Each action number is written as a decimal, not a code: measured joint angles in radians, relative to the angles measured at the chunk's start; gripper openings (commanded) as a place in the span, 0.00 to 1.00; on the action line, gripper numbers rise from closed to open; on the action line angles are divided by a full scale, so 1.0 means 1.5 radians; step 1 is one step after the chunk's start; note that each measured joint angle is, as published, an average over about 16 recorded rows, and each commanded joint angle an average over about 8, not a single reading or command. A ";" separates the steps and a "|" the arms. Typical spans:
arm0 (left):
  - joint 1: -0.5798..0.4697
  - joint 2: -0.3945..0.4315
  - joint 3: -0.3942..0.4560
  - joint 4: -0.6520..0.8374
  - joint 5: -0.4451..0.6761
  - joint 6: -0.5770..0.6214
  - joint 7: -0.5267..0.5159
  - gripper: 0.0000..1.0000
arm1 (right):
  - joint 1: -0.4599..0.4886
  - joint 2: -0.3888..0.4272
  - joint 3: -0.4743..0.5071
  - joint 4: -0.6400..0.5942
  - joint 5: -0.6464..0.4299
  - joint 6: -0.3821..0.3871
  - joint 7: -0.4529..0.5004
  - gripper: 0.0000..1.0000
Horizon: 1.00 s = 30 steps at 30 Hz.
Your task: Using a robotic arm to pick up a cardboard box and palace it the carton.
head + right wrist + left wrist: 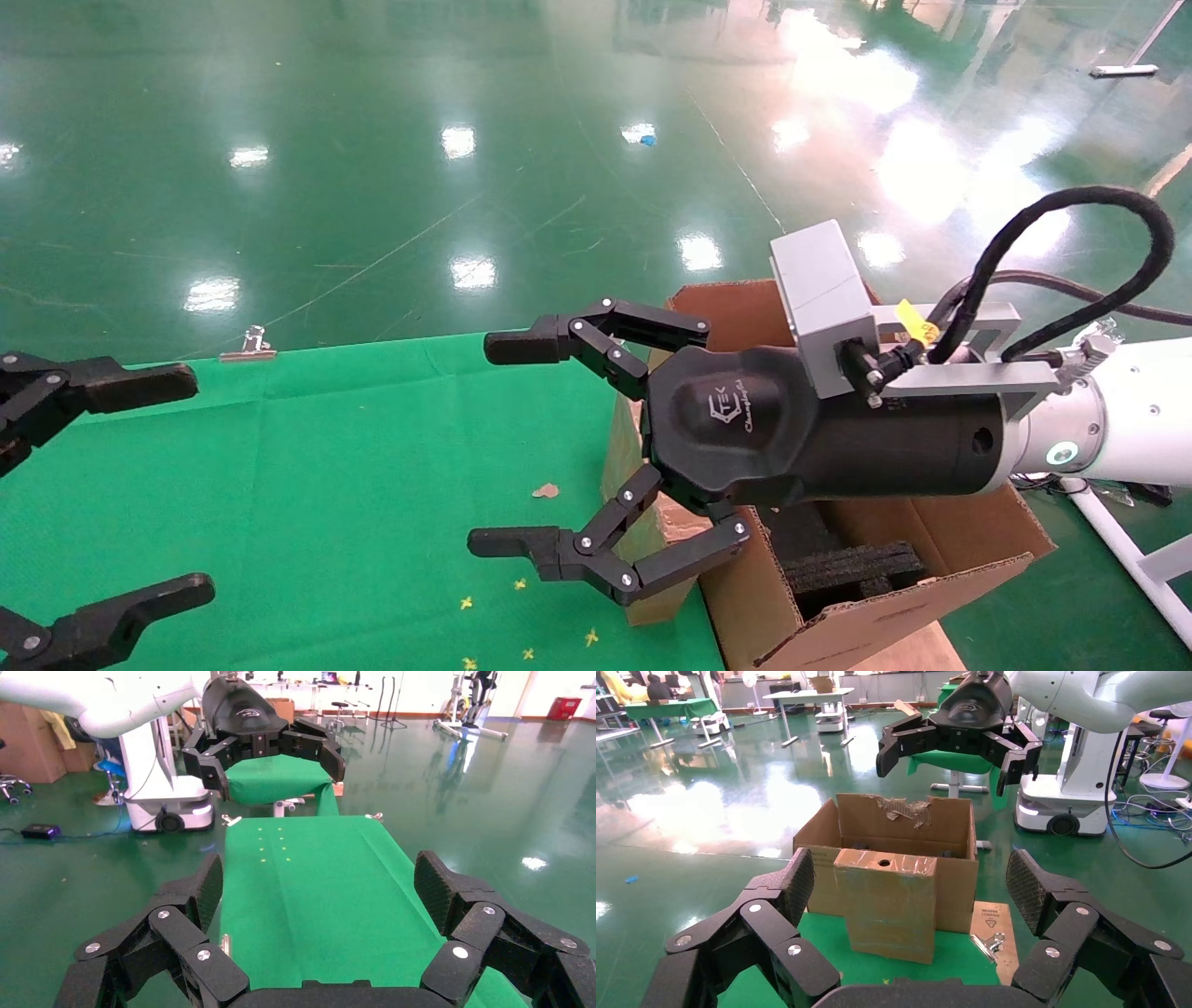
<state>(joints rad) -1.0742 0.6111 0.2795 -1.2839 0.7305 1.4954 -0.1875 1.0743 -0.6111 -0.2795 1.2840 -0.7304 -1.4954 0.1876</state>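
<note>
Cardboard box (888, 903) standing on the green table (307, 485), right up against the carton (905, 829).
Looks light and stiff; I'd pinch its flat sides. Right gripper (521, 447) hangs above it, left gripper (140, 485) opposite, both spread wide, empty.

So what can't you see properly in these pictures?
- Cardboard box: in the head view, mostly hidden behind the right gripper.
- Carton inside: head view, partly covered by the right arm; only some black foam shows.
- Left gripper: head view, cut off by the picture's edge.
</note>
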 measured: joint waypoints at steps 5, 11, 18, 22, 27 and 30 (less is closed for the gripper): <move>0.000 0.000 0.000 0.000 0.000 0.000 0.000 1.00 | 0.000 0.000 0.000 0.000 0.000 0.000 0.000 1.00; 0.000 0.000 0.000 0.000 0.000 0.000 0.000 1.00 | 0.003 0.000 -0.006 0.004 -0.012 0.004 0.005 1.00; 0.000 0.000 0.000 0.000 0.000 0.000 0.000 1.00 | 0.028 -0.007 -0.038 0.022 -0.082 0.013 0.025 1.00; 0.000 0.000 0.001 0.001 0.000 0.000 0.000 1.00 | 0.070 -0.026 -0.080 0.033 -0.165 0.006 0.045 1.00; 0.000 0.000 0.001 0.001 0.000 0.000 0.001 1.00 | 0.151 -0.065 -0.158 0.044 -0.299 -0.012 0.082 1.00; -0.001 0.000 0.001 0.001 -0.001 0.000 0.001 1.00 | 0.211 -0.092 -0.214 0.046 -0.377 -0.028 0.111 1.00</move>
<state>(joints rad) -1.0750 0.6109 0.2810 -1.2828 0.7297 1.4954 -0.1865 1.3911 -0.7485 -0.6009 1.3536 -1.2963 -1.5374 0.3540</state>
